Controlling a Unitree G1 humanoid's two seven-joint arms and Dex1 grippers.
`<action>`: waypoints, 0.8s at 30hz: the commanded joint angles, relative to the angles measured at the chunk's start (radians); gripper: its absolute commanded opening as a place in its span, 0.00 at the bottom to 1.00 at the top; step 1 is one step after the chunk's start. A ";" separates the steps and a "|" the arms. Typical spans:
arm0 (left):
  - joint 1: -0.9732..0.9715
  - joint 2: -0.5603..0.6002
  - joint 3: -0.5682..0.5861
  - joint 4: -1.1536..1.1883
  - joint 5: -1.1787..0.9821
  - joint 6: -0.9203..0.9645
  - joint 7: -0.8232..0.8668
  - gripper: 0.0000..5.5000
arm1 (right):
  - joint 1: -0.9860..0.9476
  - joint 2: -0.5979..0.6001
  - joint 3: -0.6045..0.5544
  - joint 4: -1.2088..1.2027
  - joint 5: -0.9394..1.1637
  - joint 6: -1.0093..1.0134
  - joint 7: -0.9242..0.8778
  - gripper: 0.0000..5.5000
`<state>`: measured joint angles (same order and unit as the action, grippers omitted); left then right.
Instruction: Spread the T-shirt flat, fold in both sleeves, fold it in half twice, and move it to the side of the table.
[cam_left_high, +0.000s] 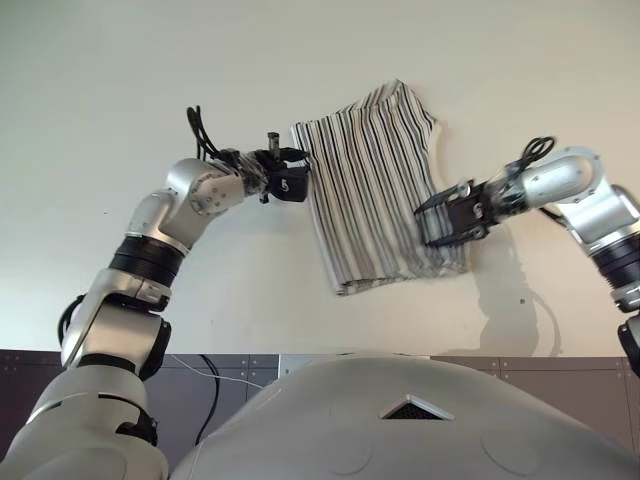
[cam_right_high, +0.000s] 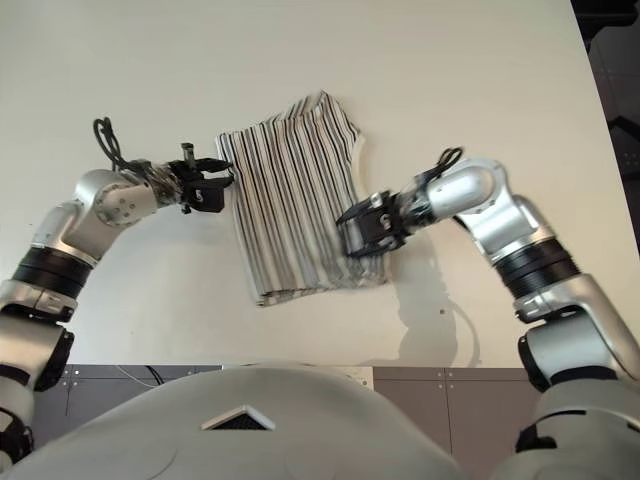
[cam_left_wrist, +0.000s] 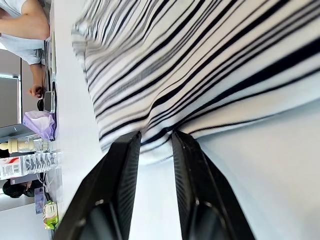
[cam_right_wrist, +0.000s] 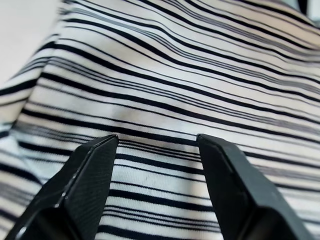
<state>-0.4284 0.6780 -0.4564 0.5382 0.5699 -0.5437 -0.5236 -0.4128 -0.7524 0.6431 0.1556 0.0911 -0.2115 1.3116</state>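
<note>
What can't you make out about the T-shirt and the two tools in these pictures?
Sleeves of the T-shirt: eye views, top layer hides them.
Shirt edge under the right tool: eye views, the tool covers it.
Grip of the left tool: left wrist view, unclear whether cloth lies between its tips.

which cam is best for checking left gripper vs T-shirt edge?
Left wrist view: the left gripper has its fingers apart, with the edge of the T-shirt at their tips. The eye views show that gripper at the shirt's left edge, too small to judge contact. The right wrist view shows stripes under the open right gripper.
</note>
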 joint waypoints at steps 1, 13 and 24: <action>-0.068 0.052 -0.035 0.199 0.071 -0.124 0.065 0.21 | -0.022 0.033 -0.071 -0.117 0.052 0.195 -0.018 0.53; 0.583 0.372 0.301 -0.463 -0.303 -0.252 0.013 0.21 | 0.578 -0.180 -0.611 -0.366 0.006 -0.061 -0.267 0.53; 0.871 0.325 0.349 -0.547 -0.117 -0.384 0.085 0.36 | 0.755 -0.097 -0.488 -0.356 -0.348 -0.390 -0.483 0.54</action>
<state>0.4291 1.0037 -0.1179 -0.0362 0.4117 -0.9109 -0.4517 0.3489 -0.8621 0.1377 -0.2052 -0.2255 -0.5842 0.8514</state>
